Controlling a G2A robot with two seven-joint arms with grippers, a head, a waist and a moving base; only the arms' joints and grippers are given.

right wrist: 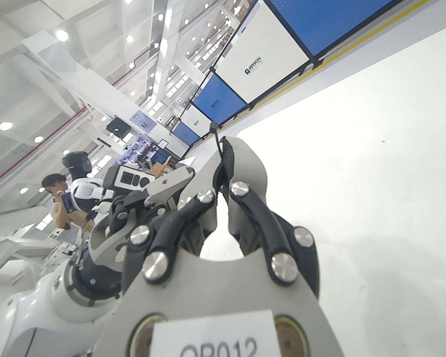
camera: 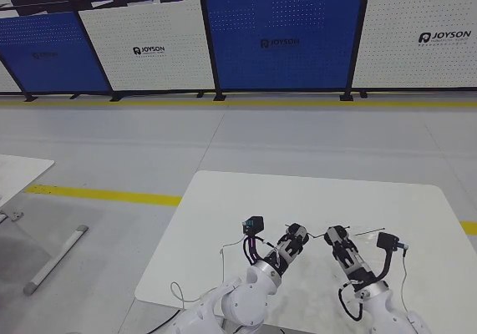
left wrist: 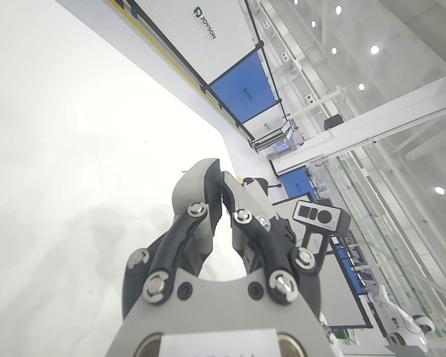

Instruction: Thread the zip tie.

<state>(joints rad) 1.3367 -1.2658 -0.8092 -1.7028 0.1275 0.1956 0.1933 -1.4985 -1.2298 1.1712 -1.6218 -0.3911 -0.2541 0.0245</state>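
Zip tie [right wrist: 215, 136] clamped in right hand [right wrist: 223, 148], left hand [left wrist: 221, 182] pressed together

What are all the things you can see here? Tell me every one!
zip ties: more than one, black, one pinched in the right gripper, its end poking out past the fingertips
table: one, white, under both arms
second table: one, white, off to the left side of the top view
wall panels: several, blue and white, in a row across the floor behind the table
floor lines: yellow, one beside the table, one along the foot of the panels
left gripper: one, grey and black, shut, above the table close to the right gripper
right gripper: one, grey and black, shut on a zip tie
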